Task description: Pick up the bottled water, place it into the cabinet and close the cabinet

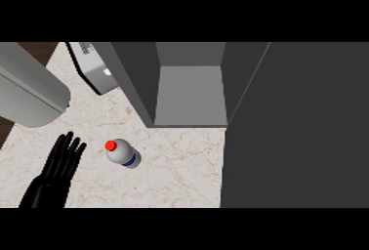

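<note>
the bottle (123, 153) stood upright on the counter (173, 171), just right of the left hand (59, 163), whose fingers were straight and held nothing. the pickup hadn't begun; next, that hand must curl round it. the cabinet (189, 93) stood open.

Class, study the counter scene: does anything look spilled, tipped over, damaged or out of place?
Nothing stands out. The bottled water stands upright on the counter, red cap on, beside the open left hand; the cabinet is open.
</note>
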Controlling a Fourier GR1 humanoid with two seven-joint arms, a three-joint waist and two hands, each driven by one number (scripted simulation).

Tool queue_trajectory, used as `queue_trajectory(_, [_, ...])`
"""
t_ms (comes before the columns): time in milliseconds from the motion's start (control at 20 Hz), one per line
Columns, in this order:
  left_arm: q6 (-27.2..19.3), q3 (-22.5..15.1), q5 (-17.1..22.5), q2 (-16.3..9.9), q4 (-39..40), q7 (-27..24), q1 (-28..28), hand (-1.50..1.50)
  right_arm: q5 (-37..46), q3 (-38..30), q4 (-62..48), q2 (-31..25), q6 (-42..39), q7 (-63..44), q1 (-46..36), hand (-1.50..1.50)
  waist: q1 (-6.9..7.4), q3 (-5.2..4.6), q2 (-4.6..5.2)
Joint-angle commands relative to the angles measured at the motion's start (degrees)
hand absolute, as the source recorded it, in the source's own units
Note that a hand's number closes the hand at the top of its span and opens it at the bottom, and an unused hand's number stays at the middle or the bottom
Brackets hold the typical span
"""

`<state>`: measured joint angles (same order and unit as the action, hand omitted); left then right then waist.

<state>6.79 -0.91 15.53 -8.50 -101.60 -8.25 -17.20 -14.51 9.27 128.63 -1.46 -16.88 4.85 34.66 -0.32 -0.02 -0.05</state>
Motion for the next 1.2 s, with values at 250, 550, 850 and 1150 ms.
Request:
queue_trajectory(250, [2.83,2.88,-0.37,-0.06,13.5,-1.67,7.32,-1.5,-0.36,0.13,3.18,-1.31,-1.97,2.2,5.03,-1.5,-0.16,0.01,-0.03])
queue_trajectory(550, [4.08,6.08,0.07,0.5,26.22,-5.56,11.84,-1.5,-1.99,-0.57,0.72,-1.32,-2.97,3.45,4.53,-1.5,-0.18,0.01,-0.01])
queue_trajectory(850, [8.1,9.67,0.76,-0.47,45.72,-11.17,23.88,-1.5,-0.12,0.34,-0.72,-0.34,-1.1,2.21,1.86,-1.5,-0.38,-0.02,0.12])
queue_trajectory(1150, [10.25,10.25,-2.04,0.43,60.56,-20.86,28.97,-1.5,0.25,1.18,0.1,-0.03,-1.25,2.69,2.92,-1.5,-0.39,-0.03,0.09])
